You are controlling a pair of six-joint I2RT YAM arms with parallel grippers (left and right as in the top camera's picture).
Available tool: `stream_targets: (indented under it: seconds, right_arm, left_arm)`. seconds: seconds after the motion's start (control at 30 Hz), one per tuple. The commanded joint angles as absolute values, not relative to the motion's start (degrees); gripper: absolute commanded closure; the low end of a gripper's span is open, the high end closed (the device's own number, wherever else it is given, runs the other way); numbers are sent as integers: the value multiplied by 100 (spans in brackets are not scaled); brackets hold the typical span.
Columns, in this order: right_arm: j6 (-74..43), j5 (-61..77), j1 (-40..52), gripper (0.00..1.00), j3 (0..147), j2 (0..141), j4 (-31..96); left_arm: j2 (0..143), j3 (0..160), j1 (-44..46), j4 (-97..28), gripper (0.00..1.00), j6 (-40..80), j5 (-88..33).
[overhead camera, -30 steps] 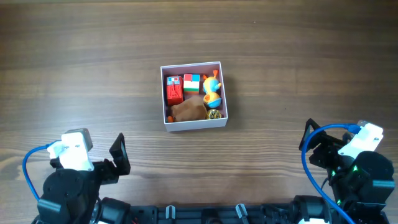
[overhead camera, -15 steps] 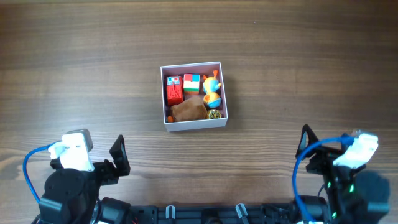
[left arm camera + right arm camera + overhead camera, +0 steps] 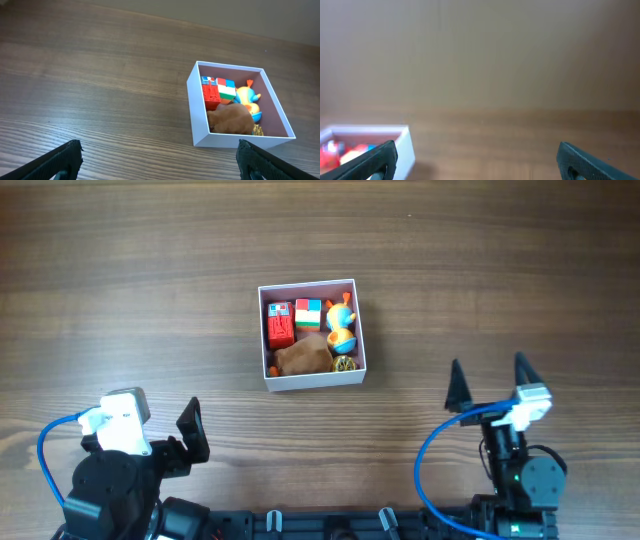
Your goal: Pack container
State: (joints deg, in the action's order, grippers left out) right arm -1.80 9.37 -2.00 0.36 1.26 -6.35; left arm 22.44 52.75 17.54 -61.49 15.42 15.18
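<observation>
The container (image 3: pixel 312 383) is a square white box with a pink inside at the table's middle. It holds a red block (image 3: pixel 280 325), a red, white and green cube (image 3: pixel 308 314), a yellow and orange toy (image 3: pixel 341 320) and a brown lump (image 3: pixel 303 356). My left gripper (image 3: pixel 160 420) is open and empty at the near left, well short of the box; the container also shows in the left wrist view (image 3: pixel 235 140), beyond the gripper (image 3: pixel 159 150). My right gripper (image 3: pixel 488 370) is open and empty, near right of the box; its wrist view shows the gripper (image 3: pixel 476 147) and the box's corner (image 3: pixel 407 145) at the left.
The wooden table (image 3: pixel 150 280) stretches around the box on all sides. Blue cables (image 3: pixel 430 470) loop beside both arm bases at the near edge.
My right arm has swung left and forward from the near right corner, its open fingers now pointing toward the far side. The left arm and the box have not moved.
</observation>
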Motion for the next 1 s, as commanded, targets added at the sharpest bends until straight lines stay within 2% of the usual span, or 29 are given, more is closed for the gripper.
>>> stream_targets:
  seconds: [0.0,0.13,0.8,0.87,0.97]
  right_arm:
    - [471,1059,-32,0,30,16,-305]
    - [-73,1057,5,0,30,16,-82]
    - [-38,1041,3,0,30,43,-80]
    - [-36,1039,3,1,30,43,-80]
    - [-38,1041,3,0,30,43,-82]
  left_arm:
    - [2215,5249,1789,-6134,0,1608,1573]
    - [2215,5249,1789,-6134,0,1608,1573]
    - [2215,5249,1789,-6134,0,1601,1575]
    - [2204,5249,1645,-6270,0,1546,1538]
    - [2018,5065,794,-6233,0,1531,829]
